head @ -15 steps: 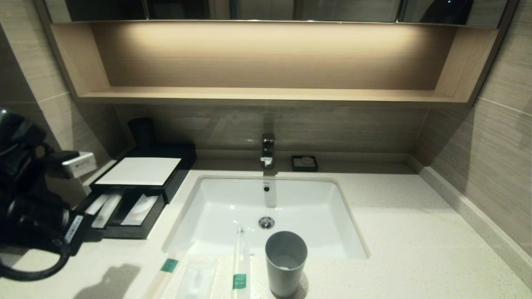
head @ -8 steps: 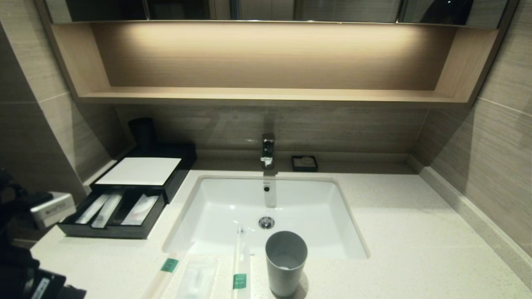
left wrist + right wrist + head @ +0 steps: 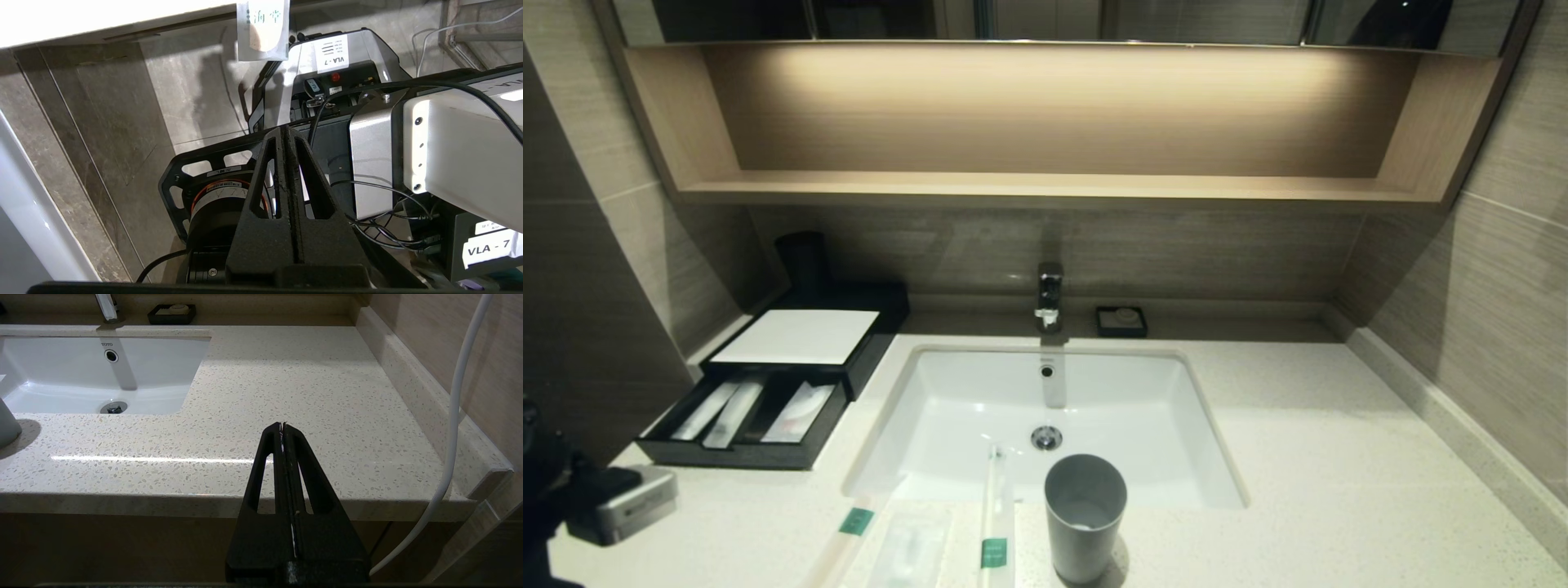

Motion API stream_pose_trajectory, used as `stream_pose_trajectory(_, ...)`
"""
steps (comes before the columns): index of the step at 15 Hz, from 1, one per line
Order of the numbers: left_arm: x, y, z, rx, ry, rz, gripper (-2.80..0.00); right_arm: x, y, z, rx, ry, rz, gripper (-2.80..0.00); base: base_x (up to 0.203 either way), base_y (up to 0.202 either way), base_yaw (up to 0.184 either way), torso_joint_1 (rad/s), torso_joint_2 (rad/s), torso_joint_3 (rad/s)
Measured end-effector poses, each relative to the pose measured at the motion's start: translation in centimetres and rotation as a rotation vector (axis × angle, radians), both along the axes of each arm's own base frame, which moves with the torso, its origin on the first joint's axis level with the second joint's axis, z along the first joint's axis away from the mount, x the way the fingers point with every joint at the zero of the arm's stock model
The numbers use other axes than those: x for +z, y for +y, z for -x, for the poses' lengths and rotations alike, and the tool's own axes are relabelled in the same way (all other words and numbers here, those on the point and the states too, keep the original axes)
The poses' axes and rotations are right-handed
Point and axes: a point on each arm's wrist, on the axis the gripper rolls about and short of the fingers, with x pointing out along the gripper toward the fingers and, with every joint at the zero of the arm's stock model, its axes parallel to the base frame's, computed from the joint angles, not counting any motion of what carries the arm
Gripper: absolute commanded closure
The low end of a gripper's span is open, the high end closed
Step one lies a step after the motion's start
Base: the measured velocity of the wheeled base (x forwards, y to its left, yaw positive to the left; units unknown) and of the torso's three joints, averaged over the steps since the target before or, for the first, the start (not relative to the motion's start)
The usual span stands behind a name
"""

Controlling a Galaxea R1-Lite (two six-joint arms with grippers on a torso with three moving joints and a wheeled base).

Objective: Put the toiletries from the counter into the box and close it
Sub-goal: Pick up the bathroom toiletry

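Your left gripper [image 3: 284, 134] has its two black fingers pressed flat together with nothing between them. It hangs off the near left corner of the counter [image 3: 1298, 457], below the stone edge, pointing at the robot's own base and cabling; in the head view only the wrist and its grey camera block show at the lower left margin.

Your right gripper [image 3: 282, 428] is pinched together too, empty, parked in front of the counter's near edge on the right of the sink [image 3: 1045, 408], and out of the head view.

Look at the box [image 3: 800, 336] at the back left of the counter: its white top panel faces up and its divided drawer [image 3: 747, 433] is pulled out toward you, with pale wrapped items lying in the compartments (what exactly they are you cannot tell from here).

The toiletries are on the counter's near edge, in front of the sink. One paper-wrapped stick [image 3: 848, 535] lies slanted on the left, the translucent packet [image 3: 907, 547] just beside it, and the second stick [image 3: 995, 523] lies with its far end reaching over the sink rim. A grey cup [image 3: 1085, 516] stands upright just right of that stick.

A faucet [image 3: 1049, 296] and a small black soap dish [image 3: 1121, 321] sit behind the sink.
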Motion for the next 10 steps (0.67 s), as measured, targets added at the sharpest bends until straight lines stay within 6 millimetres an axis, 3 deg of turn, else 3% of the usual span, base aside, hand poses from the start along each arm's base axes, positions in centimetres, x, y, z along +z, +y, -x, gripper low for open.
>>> stream_pose_trajectory(4,-0.7,0.0,0.0,-0.005,0.014,-0.002,0.0,0.0,0.0,0.0,0.0,0.0,0.0,0.0,0.0,0.0,0.0,0.0,0.0,0.0)
stream_pose_trajectory(10,-2.9,-0.7,-2.0,-0.013,0.005,-0.001,0.0,0.0,0.0,0.0,0.0,0.0,0.0,0.0,0.0,0.0,0.0,0.0,0.0,0.0)
